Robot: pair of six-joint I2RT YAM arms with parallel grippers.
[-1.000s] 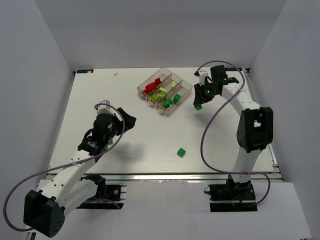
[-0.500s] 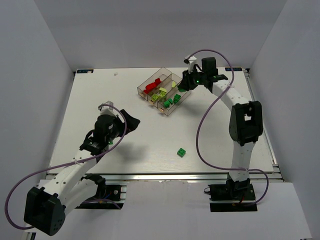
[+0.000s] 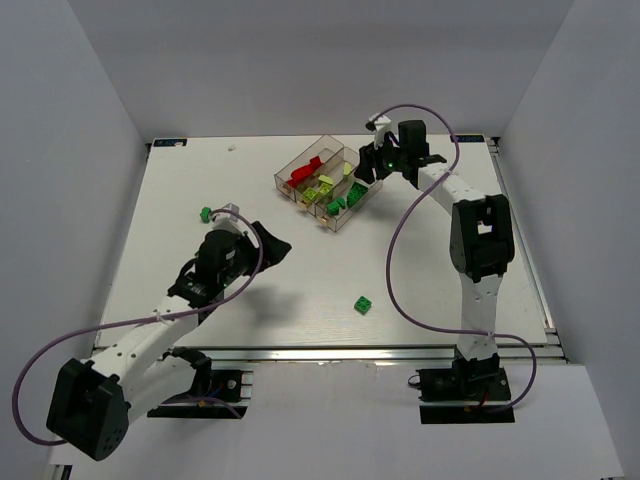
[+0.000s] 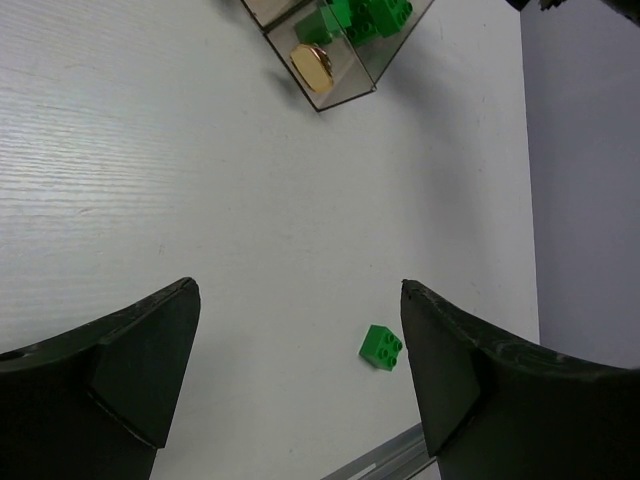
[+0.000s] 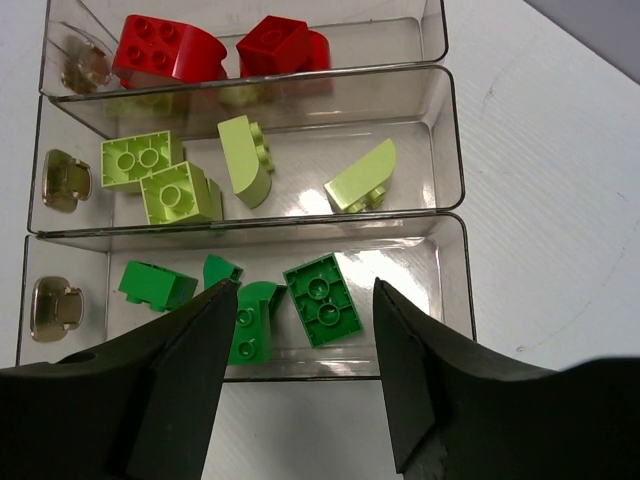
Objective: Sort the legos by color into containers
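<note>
The containers [image 3: 300, 150] stand at the back middle of the table, clear trays joined side by side. In the right wrist view their walls [image 5: 447, 150] part red legos [image 5: 170, 50], pale yellow-green legos [image 5: 160, 178] and dark green legos [image 5: 155, 285]. My right gripper [image 5: 305, 290] hangs open over the green compartment, where a green brick [image 5: 320, 300] lies studs down between the fingers. My left gripper [image 4: 297, 290] is open and empty above the table. A loose green brick [image 4: 381, 347] lies just inside its right finger, also seen on the table [image 3: 362, 304].
A small green piece [image 3: 204, 212] lies on the table left of the left arm. The corner of the containers [image 4: 345, 85] shows far ahead in the left wrist view. The table's metal front edge [image 4: 390, 455] runs close in front of the loose brick.
My right gripper carried a green brick leftward over the containers and opened; the brick now lies in the green compartment. The left arm shifted slightly forward and right.
</note>
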